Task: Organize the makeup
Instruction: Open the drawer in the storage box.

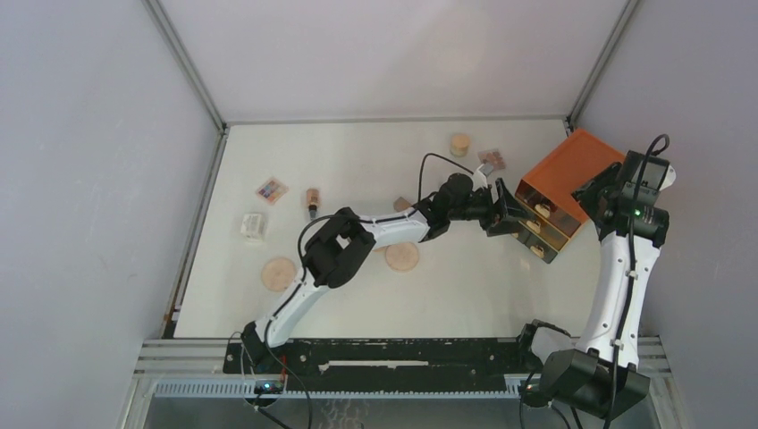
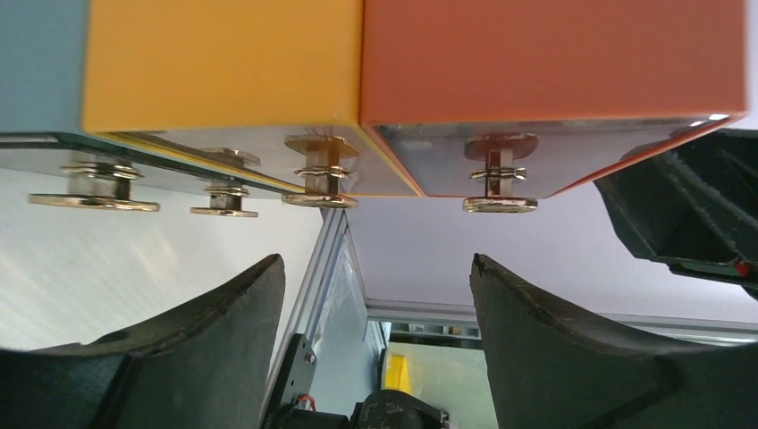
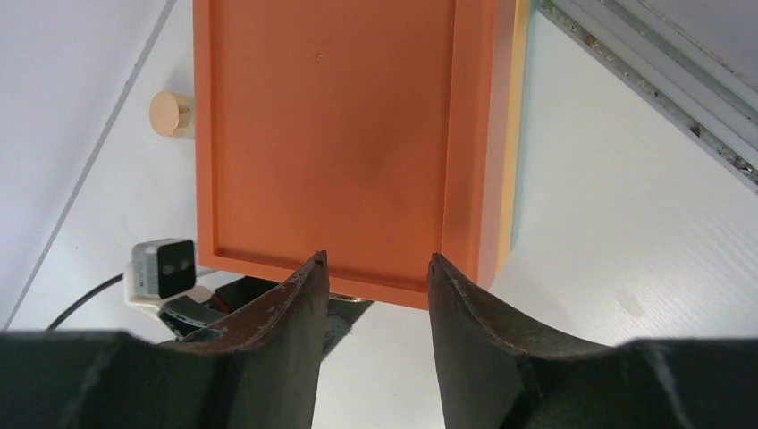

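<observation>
The makeup lies scattered on the white table: two round tan discs [image 1: 279,273] [image 1: 402,256], a small palette [image 1: 272,189], a pale block [image 1: 253,225], a small bottle [image 1: 312,200], a tan cylinder [image 1: 459,144] [image 3: 170,113] and another palette [image 1: 492,160]. My left gripper [image 1: 509,214] [image 2: 378,268] stands open in front of the drawer fronts, its fingers just short of the gold knobs [image 2: 501,174], with nothing between them. My right gripper [image 1: 608,192] [image 3: 377,259] is open over the near edge of the box's orange top, holding nothing.
The orange-topped box of drawers [image 1: 563,179] [image 3: 340,134] stands at the right back, near the frame post. One drawer [image 2: 223,63] with a yellow edge is flush with the orange one beside it. The left arm stretches across the table's middle.
</observation>
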Robot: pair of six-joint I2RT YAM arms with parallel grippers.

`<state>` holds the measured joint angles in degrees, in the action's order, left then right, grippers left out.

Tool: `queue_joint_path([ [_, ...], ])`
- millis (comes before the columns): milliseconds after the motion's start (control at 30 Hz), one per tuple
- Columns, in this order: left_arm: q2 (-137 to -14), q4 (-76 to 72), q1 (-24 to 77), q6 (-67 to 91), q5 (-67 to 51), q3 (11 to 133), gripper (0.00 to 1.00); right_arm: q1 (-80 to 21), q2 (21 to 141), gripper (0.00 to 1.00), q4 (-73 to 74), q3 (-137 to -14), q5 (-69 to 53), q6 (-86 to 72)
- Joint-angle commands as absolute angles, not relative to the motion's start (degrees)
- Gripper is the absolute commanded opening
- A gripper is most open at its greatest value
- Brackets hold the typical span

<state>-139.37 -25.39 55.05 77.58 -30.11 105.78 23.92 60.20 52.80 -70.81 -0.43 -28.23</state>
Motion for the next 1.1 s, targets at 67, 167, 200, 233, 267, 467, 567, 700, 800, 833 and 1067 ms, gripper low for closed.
queue_joint_path([
  [67,-141.6,-35.0,57.1,82.6,-27.7,105.2,0.76,24.4,59.2,0.52,49.8,-69.3,-1.3,-29.5],
  [167,-142.5,-36.2,57.3,82.9,-27.0,105.5,0.74,24.4,59.1,0.52,49.6,-69.1,-1.7,-29.6],
  [200,-142.8,-36.2,57.3,83.0,-26.8,105.7,0.73,24.4,59.0,0.52,49.6,-69.1,-1.8,-29.7],
  [233,-143.2,-36.3,57.3,83.3,-26.7,106.1,0.73,24.4,59.0,0.52,49.4,-69.1,-1.9,-29.7],
  [267,-143.8,-36.6,57.3,83.7,-26.8,106.6,0.72,24.4,59.0,0.52,49.4,-69.1,-2.0,-29.7],
  [467,-145.8,-37.1,57.3,85.5,-26.5,107.9,0.69,24.4,59.1,0.52,49.5,-69.0,-2.5,-29.8],
  [567,-147.0,-37.1,57.3,86.0,-26.3,109.6,0.68,24.4,59.1,0.52,49.4,-69.1,-2.6,-29.7],
  [700,-147.9,-36.9,57.2,86.2,-25.7,111.4,0.66,24.4,59.1,0.53,49.5,-69.1,-2.7,-29.7],
  [800,-148.3,-37.0,57.2,86.4,-25.7,112.3,0.65,24.3,59.1,0.52,49.5,-69.0,-2.9,-29.6],
  [833,-148.4,-37.1,57.2,86.5,-25.7,112.4,0.65,24.3,59.0,0.52,49.5,-69.0,-3.0,-29.6],
  [1067,-148.9,-36.4,57.2,86.2,-25.1,113.9,0.63,24.3,58.8,0.52,49.0,-68.3,-3.5,-29.7],
])
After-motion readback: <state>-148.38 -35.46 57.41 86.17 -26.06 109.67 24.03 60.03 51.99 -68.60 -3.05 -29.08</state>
